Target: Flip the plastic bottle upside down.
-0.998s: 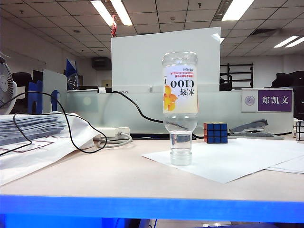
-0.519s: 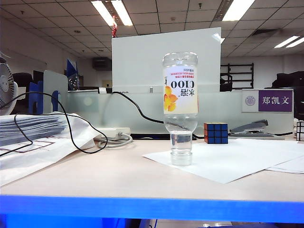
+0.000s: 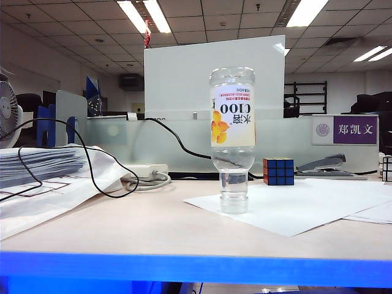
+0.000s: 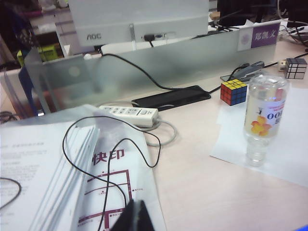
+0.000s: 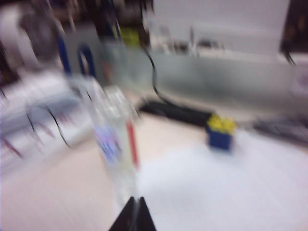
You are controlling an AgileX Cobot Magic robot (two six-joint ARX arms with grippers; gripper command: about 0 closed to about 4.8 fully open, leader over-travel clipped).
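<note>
Plastic bottle (image 3: 232,138) inverted; left hand (image 4: 136,217), blurry right hand (image 5: 132,216) seemingly closed.

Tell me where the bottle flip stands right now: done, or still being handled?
Done, by the look of it: the plastic bottle stands cap-down on the white paper sheet, label inverted, with nothing touching it. Nothing is in hand: the left claw is shut and empty over the printed papers, and the right claw is shut and empty beside the bottle, in a blurred view. No flipping remains.

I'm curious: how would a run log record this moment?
plastic bottle: upside down on cap, free | left gripper: shut, away | right gripper: shut, empty
</note>
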